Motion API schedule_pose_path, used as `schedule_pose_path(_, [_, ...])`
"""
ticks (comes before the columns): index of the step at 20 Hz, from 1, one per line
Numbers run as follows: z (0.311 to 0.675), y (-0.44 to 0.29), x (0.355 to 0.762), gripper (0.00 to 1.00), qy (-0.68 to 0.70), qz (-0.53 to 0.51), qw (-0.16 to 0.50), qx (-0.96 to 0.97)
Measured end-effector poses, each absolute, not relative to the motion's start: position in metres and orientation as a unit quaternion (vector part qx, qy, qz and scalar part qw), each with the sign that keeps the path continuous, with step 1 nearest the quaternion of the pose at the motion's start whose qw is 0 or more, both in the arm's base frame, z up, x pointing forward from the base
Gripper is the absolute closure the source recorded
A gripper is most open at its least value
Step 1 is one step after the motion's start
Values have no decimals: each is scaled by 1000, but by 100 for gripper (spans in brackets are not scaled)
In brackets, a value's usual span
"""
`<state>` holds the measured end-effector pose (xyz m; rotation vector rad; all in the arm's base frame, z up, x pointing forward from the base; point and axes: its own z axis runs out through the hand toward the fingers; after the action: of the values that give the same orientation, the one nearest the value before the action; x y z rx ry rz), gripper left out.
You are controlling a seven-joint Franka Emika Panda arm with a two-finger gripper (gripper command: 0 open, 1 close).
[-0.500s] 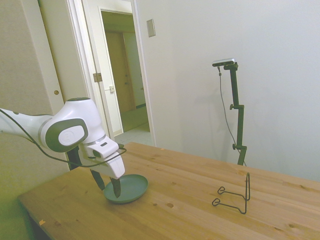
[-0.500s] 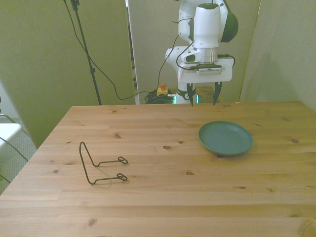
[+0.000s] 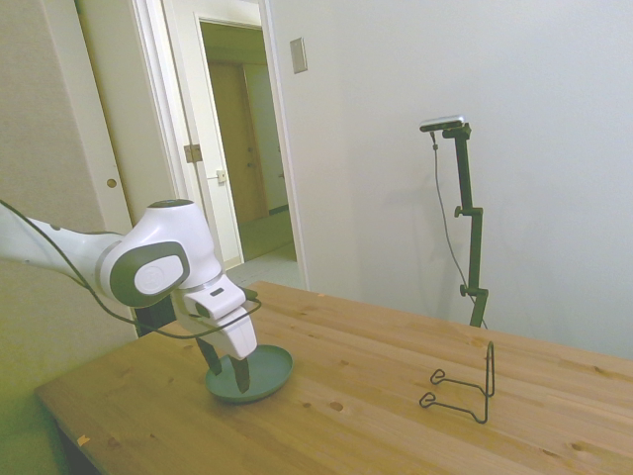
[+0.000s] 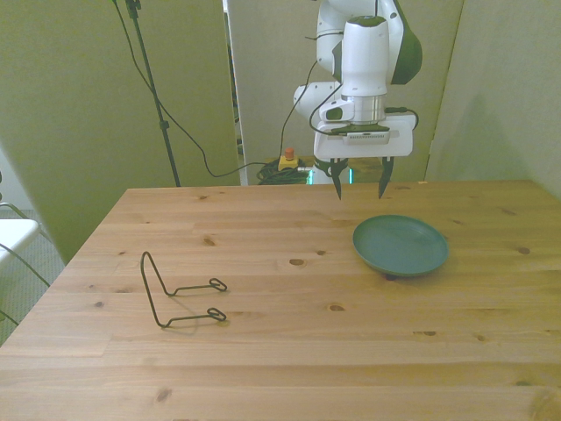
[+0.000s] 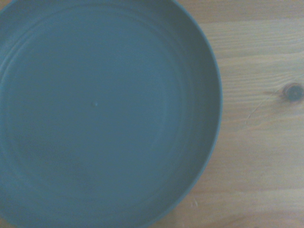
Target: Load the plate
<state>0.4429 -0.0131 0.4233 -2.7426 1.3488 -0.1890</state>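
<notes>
Side view: camera stands off one side of the table (image 3: pixel 396 376), looking across it toward a white wall and open doorway. Front view: camera looks down the table's length at moderate distance. Wrist view: looks straight down from close by, filled mostly by the plate (image 5: pixel 104 114). All three views share the plate; side and front also share the wire stand (image 3: pixel 465 386).

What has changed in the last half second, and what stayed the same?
The open gripper moved lower and nearer to the plate, holding nothing. The plate and the wire stand stayed in place on the table.
</notes>
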Motion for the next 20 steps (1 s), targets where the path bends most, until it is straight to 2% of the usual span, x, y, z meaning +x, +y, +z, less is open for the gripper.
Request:
schedule_pose_path(7, [436,-74,489,0,485,-52,78,-870])
schedule_pose_path(13, [412,-109,492,0,487,-36,119,-865])
schedule_pose_path(20, [372,-103,498,0,486,-15,159,-859])
